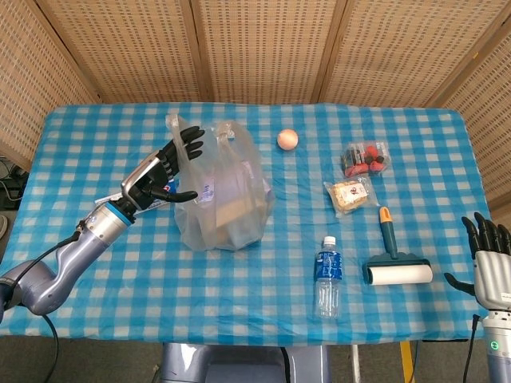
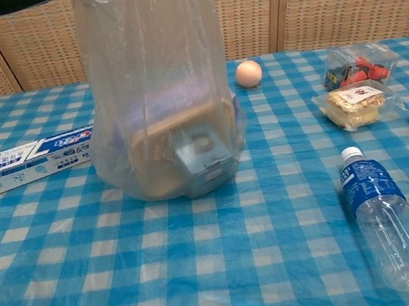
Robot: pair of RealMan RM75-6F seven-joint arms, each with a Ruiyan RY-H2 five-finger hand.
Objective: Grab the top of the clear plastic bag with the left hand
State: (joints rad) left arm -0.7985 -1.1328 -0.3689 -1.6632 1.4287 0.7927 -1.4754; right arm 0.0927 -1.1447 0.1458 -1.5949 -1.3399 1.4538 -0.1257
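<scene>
The clear plastic bag (image 1: 223,191) stands upright left of the table's middle, with a tan container and a grey-blue box inside; the chest view shows it (image 2: 156,92) close up. My left hand (image 1: 164,171) is against the bag's upper left side, its fingers spread and their tips touching the plastic near the left handle. Nothing is gripped between them. In the chest view only a dark strip of that arm (image 2: 7,4) crosses the top left corner. My right hand (image 1: 489,259) hovers at the table's right front edge, fingers apart and empty.
A toothpaste box (image 2: 33,159) lies left of the bag, under my left hand. A peach-coloured ball (image 1: 287,139) sits behind the bag. Two snack packets (image 1: 365,158), a water bottle (image 1: 327,275) and a lint roller (image 1: 395,263) lie to the right.
</scene>
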